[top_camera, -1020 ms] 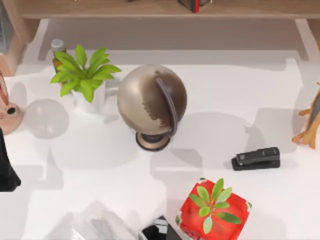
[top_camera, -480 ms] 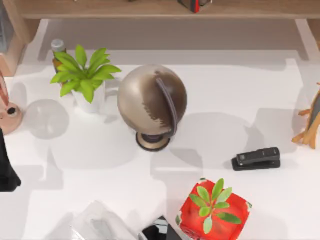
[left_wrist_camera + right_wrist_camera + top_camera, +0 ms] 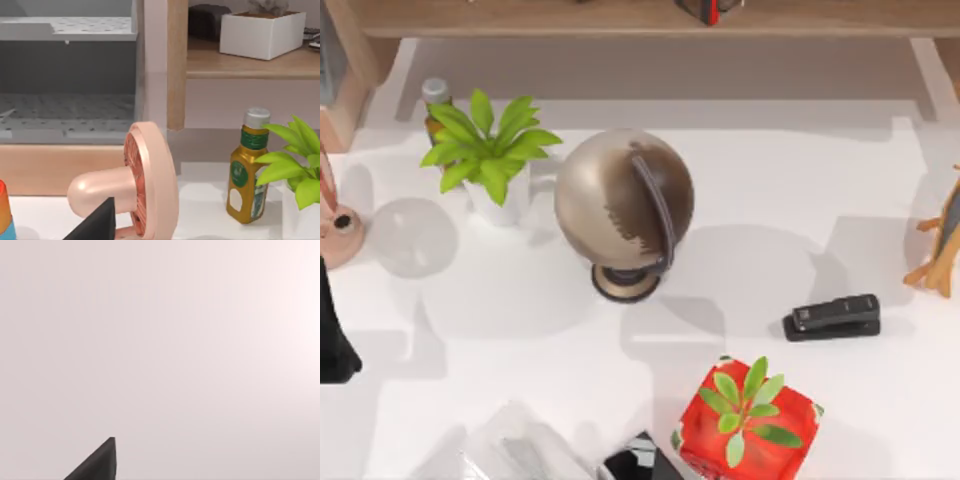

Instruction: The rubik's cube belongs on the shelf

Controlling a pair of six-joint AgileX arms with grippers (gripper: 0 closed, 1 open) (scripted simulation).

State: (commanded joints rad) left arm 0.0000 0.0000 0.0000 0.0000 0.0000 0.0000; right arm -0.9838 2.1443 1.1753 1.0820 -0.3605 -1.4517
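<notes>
The shelf (image 3: 520, 18) is a light-tan plank running along the back of the table; it also appears in the left wrist view as the shelf (image 3: 250, 62). A small dark object with a red face, which looks like the rubik's cube (image 3: 706, 9), rests on it, cut off by the top edge. My left arm (image 3: 332, 340) is parked at the table's left edge. A dark tip of the left gripper (image 3: 98, 224) points toward a pink fan. A dark tip of the right gripper (image 3: 97, 462) faces a blank pale wall.
A globe (image 3: 623, 200) stands mid-table beside a potted plant (image 3: 492, 150) and a gold bottle (image 3: 434, 98). A black stapler (image 3: 832, 316) lies to the right, and a red patterned box with leaves (image 3: 748, 418) sits at the front. A wooden figure (image 3: 940, 245) is at the right edge.
</notes>
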